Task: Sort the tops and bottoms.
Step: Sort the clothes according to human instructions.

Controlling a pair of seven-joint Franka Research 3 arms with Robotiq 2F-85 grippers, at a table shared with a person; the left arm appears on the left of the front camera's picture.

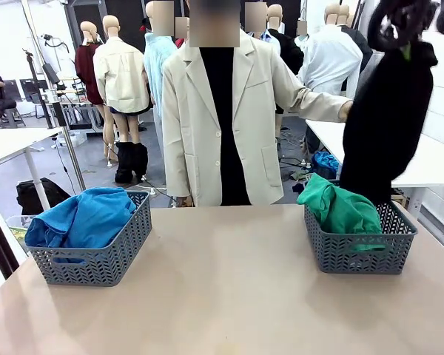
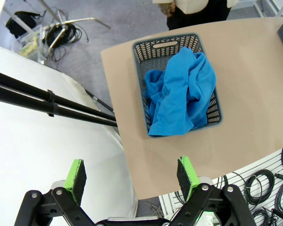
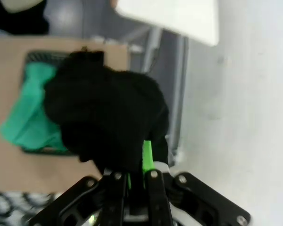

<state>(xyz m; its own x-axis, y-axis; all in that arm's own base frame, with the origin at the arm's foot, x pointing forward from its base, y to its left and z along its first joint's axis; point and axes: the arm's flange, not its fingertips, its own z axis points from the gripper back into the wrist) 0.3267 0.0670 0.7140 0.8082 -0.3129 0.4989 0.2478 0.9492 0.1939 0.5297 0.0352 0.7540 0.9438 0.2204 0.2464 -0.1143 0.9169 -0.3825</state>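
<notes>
right end effector [image 1: 405, 46] pinches the black garment [image 1: 385, 126] above the right basket [image 1: 359, 251]; left end effector [image 2: 132, 176] gapes wide.

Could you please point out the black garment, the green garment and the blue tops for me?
Black garment [image 1: 388, 126]: front view, middle of the hanging cloth.
Green garment [image 1: 340, 209]: front view, heaped cloth in the right basket.
Blue tops [image 2: 181, 92]: left wrist view, middle of the heap.
</notes>
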